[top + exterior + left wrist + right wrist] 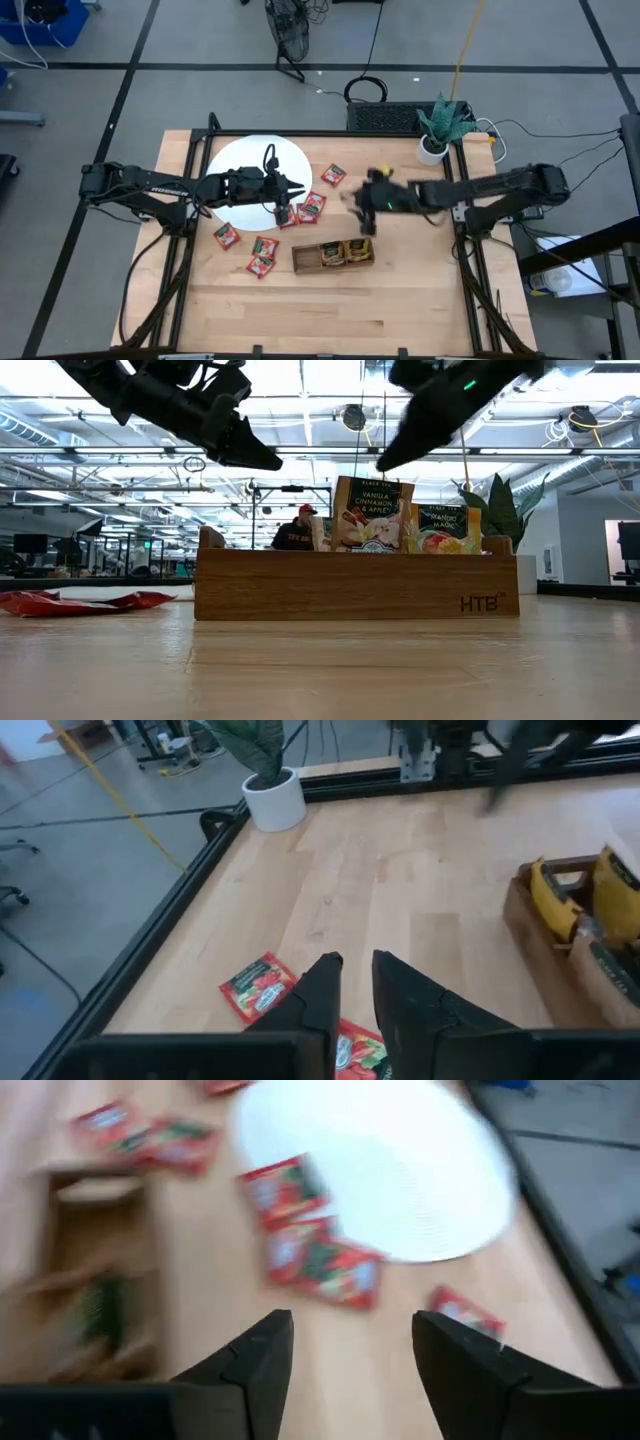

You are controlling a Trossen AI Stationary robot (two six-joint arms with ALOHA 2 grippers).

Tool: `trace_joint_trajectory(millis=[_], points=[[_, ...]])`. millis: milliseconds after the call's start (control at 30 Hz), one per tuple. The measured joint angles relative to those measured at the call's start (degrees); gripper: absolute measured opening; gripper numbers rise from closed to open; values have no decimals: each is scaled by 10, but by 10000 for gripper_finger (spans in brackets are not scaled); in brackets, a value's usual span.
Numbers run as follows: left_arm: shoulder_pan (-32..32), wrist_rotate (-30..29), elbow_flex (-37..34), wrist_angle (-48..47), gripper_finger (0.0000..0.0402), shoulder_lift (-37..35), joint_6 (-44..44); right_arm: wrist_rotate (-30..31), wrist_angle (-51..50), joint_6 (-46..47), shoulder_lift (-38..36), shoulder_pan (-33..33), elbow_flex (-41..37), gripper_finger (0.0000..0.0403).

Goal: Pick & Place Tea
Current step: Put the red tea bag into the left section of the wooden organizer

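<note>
Seven red flat square sachets (311, 206) counted loose on the wooden table (400, 300) around the round white disc (240, 165), two more yellow ones standing upright in the long three-compartment wooden tray (333, 256), faces toward the table's front edge. Left tool (300, 190) narrowly parted and empty over the red cluster; right tool (364, 238) half open and empty, high above the table just behind the tray.
</note>
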Motion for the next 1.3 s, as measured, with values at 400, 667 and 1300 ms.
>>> trace_joint_trajectory(millis=[400, 667, 1300], points=[[8, -32, 0, -2, 109, 0, 6, -103, -74, -47, 286, -177, 206, 192], [22, -32, 0, -14, 116, 0, 8, -102, -157, -47, 409, -199, 301, 196], [39, -26, 0, -25, 116, 0, 5, -97, -191, -84, 423, -214, 298, 30]])
